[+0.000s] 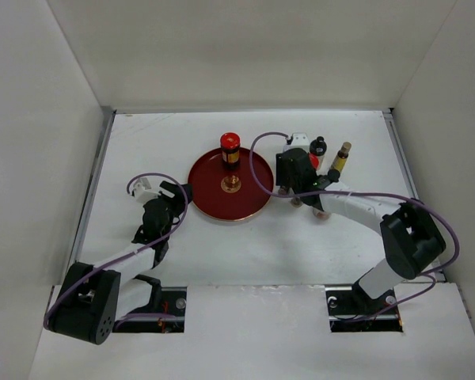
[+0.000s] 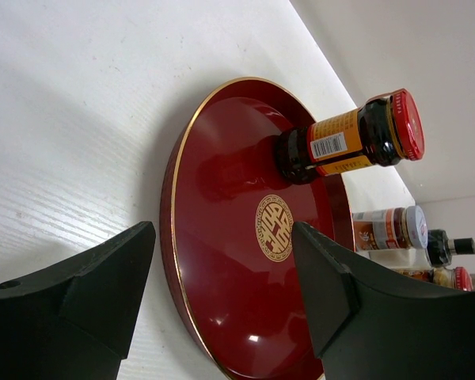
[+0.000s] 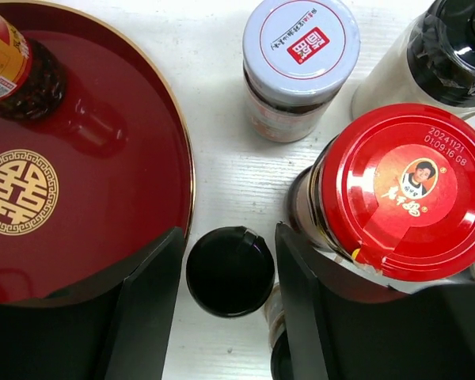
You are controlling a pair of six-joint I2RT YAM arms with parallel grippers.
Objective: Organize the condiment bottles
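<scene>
A red-capped amber bottle (image 1: 230, 149) stands on the far part of the round red tray (image 1: 210, 207); it also shows in the left wrist view (image 2: 348, 142) and the right wrist view (image 3: 16, 75). The other condiment bottles cluster right of the tray: a small black-capped one (image 3: 229, 271), a big red-lidded jar (image 3: 412, 190), a white-lidded jar (image 3: 301, 47), a dark-lidded one (image 3: 455, 47) and a slim yellow tan-capped bottle (image 1: 340, 158). My right gripper (image 3: 229, 277) is open, its fingers on either side of the black cap with small gaps. My left gripper (image 2: 222, 269) is open beside the tray's left rim (image 2: 170, 237).
White walls enclose the table on the left, back and right. The bottle cluster is tightly packed; the red-lidded jar is close to my right gripper's right finger (image 3: 317, 301). Another small bottle (image 3: 275, 317) is partly hidden under that finger. Bare table (image 1: 245, 253) lies in front of the tray.
</scene>
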